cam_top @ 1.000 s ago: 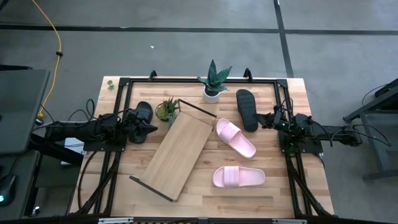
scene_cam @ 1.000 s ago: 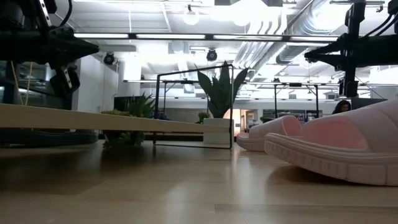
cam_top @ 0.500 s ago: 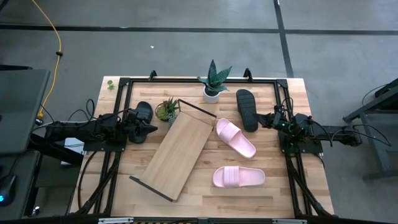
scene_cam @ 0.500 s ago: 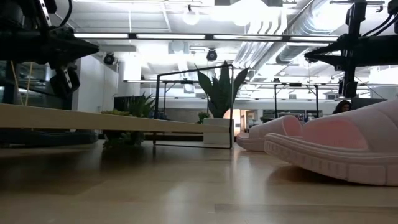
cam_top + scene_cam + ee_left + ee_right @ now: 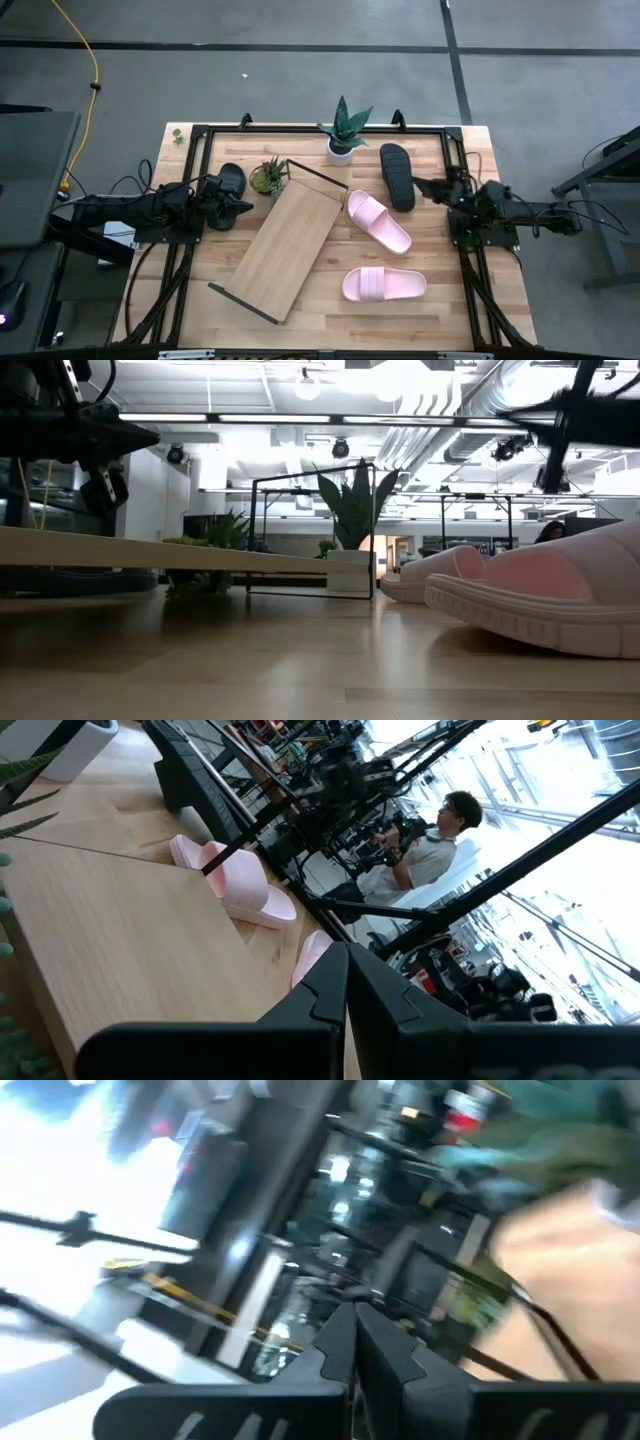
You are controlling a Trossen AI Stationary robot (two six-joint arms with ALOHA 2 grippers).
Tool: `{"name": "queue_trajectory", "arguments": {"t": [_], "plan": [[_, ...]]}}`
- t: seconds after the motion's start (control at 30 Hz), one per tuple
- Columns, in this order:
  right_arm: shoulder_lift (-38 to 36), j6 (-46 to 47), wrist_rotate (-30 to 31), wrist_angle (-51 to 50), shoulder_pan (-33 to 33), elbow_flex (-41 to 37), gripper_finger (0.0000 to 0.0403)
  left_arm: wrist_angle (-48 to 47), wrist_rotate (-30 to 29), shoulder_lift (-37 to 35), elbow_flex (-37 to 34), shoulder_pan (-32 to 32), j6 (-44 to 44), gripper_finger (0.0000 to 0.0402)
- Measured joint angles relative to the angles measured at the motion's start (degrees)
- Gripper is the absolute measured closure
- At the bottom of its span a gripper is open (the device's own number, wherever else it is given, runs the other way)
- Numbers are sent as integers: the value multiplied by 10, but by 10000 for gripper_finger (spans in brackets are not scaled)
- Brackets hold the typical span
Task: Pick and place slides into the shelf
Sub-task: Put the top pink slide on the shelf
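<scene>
Slides all lie on the tabletop, none on the shelf (image 5: 283, 250): two pink (image 5: 378, 221) (image 5: 384, 284) beside it, one black (image 5: 397, 176) near the empty pinched-shut right gripper (image 5: 418, 184), another (image 5: 227, 190) under the equally shut, empty left gripper (image 5: 246, 207), so everything remains.

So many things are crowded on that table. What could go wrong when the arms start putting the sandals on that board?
The left gripper sits shut beside a black slide and a small plant; reaching could tip the plant. The shelf lies askew, so a bump might shift it. The other black slide lies near the potted plant.
</scene>
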Motion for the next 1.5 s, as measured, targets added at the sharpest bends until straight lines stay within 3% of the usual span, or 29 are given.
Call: {"name": "queue_trajectory", "arguments": {"t": [0.27, 0.43, 0.8, 1.03, 1.23, 1.37, 1.5], "plan": [[0, -105, -10, 4, 0, 75, 403, 0, 0, 0, 0, 0, 1, 401], [20, -144, -15, -53, 0, 126, 402, 0, 0, 0, 0, 0, 1, 401], [228, -136, -47, -304, 0, 262, 402, 0, 0, 0, 0, 0, 1, 401], [347, -65, -108, -316, 0, 292, 394, 0, 0, 0, 0, 0, 1, 401], [410, 25, -159, -294, 14, 290, 330, 0, 0, 0, 0, 0, -1, 401], [436, 110, -126, -291, 51, 290, 278, 0, 0, 0, 0, 0, -1, 401], [458, 192, -34, -287, 103, 289, 250, 0, 0, 0, 0, 0, -1, 401]]}}
